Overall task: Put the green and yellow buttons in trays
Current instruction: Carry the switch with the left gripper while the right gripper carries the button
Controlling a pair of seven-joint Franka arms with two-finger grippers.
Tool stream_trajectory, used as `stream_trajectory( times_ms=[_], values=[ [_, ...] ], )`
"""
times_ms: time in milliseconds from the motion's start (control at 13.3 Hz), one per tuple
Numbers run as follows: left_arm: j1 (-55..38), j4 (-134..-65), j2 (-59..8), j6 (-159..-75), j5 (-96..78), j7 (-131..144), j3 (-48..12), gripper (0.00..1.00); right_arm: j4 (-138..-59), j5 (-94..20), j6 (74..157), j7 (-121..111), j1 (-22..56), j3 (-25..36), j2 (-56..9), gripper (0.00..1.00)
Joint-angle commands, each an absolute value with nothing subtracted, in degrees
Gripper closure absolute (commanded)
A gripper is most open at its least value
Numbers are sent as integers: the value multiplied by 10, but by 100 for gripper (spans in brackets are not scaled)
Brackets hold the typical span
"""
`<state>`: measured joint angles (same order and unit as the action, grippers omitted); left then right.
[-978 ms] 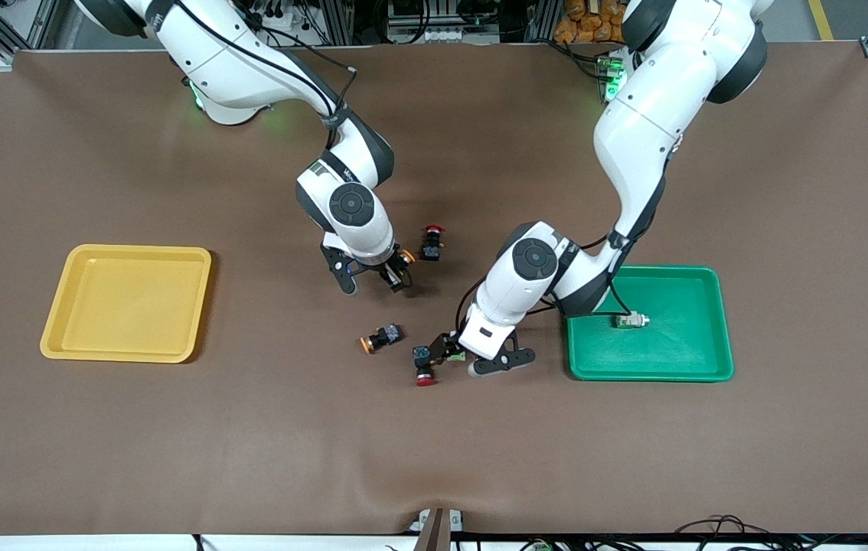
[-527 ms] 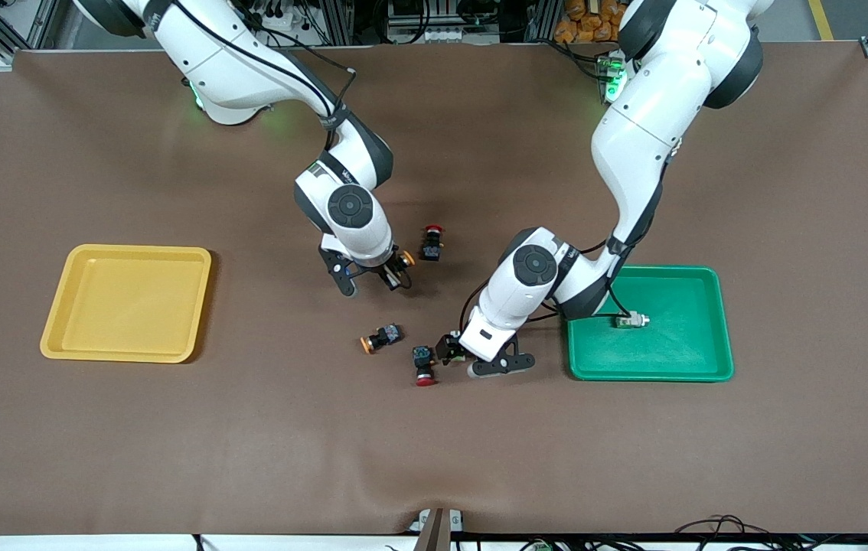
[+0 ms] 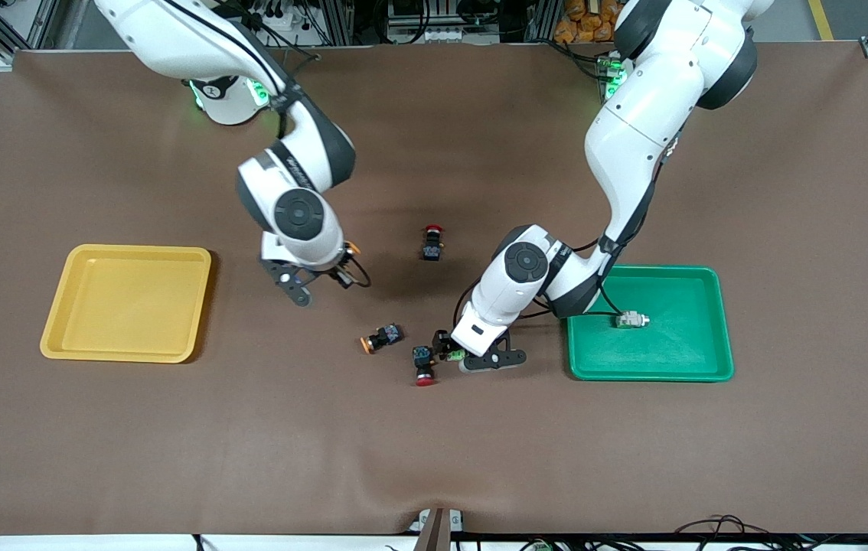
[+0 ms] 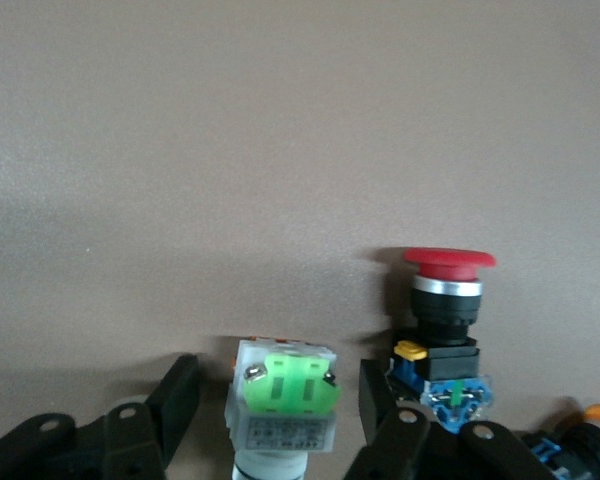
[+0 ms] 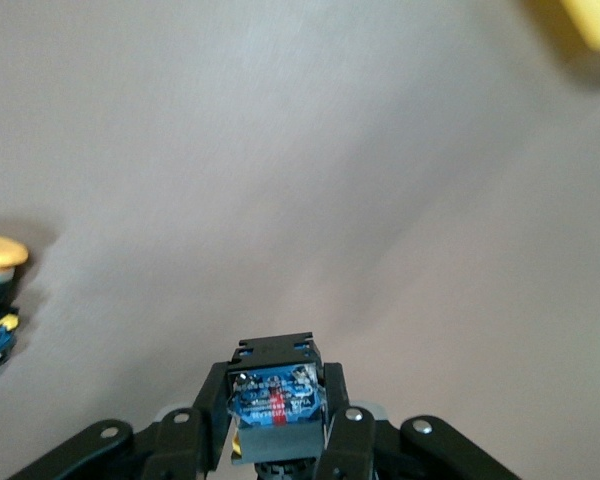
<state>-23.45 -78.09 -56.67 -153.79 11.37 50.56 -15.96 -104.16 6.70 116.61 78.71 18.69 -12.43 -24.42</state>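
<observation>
Right gripper (image 3: 321,282) is clamped on a yellow button (image 5: 275,400) and has moved off the table centre toward the yellow tray (image 3: 128,302), now over bare mat between them. Second yellow button (image 3: 380,337) unmoved on the mat. Left gripper (image 4: 280,415) stays low, fingers spread around a green button (image 4: 285,395), not touching, beside a red button (image 3: 424,363). Other green button (image 3: 631,320) lies in the green tray (image 3: 679,360).

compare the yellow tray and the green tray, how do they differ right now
The yellow tray is yellow and holds nothing; the green tray is green and holds one whitish green button. The yellow one lies toward the right arm's end, the green toward the left arm's. Both are shallow, rimmed, round-cornered.
</observation>
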Motion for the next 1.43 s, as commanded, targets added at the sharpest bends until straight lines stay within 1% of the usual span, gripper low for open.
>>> stream_trajectory(
  times_ms=[0,75,151,301,376,602,677,753,828,978,1054,1204,1280,1355],
  values=[
    [-243,-770,-571,-1539,120,503,-153,100,-1078,69,1149,692,137,-120,-193,100],
    [-236,-779,-561,-1535,120,503,-153,100,-1099,68,1149,640,124,-116,-172,100],
    [-225,-794,-547,-1531,120,502,-153,100,-1120,68,1151,602,119,-96,-155,100],
    [-187,-848,-485,-1520,121,497,-156,100,-1148,68,1153,513,118,-46,-133,100],
    [-163,-884,-447,-1511,121,496,-161,100,-1157,62,1153,457,120,-14,-122,100],
    [-92,-1017,-333,-1509,120,462,-163,100,-1172,58,1159,330,119,62,-121,100],
    [-59,-1052,-304,-1506,120,439,-174,100,-1176,57,1164,271,119,92,-121,100],
    [-29,-1071,-288,-1491,120,431,-191,100,-1177,54,1165,214,118,119,-122,100],
    [-8,-1077,-276,-1459,120,430,-202,100,-1178,47,1167,166,118,145,-124,100],
    [3,-1078,-268,-1379,120,423,-201,100,-1179,40,1184,65,117,197,-131,100],
    [10,-1080,-274,-1370,120,418,-201,100,-1185,38,1199,24,114,215,-138,100],
    [11,-1081,-298,-1371,119,422,-197,100,-1188,38,1254,-44,101,237,-161,100],
    [12,-1080,-307,-1373,119,424,-197,100,-1188,26,1283,-83,92,243,-179,100],
    [17,-1081,-306,-1374,120,425,-197,100,-1187,-14,1302,-116,90,246,-198,100]
  ],
)
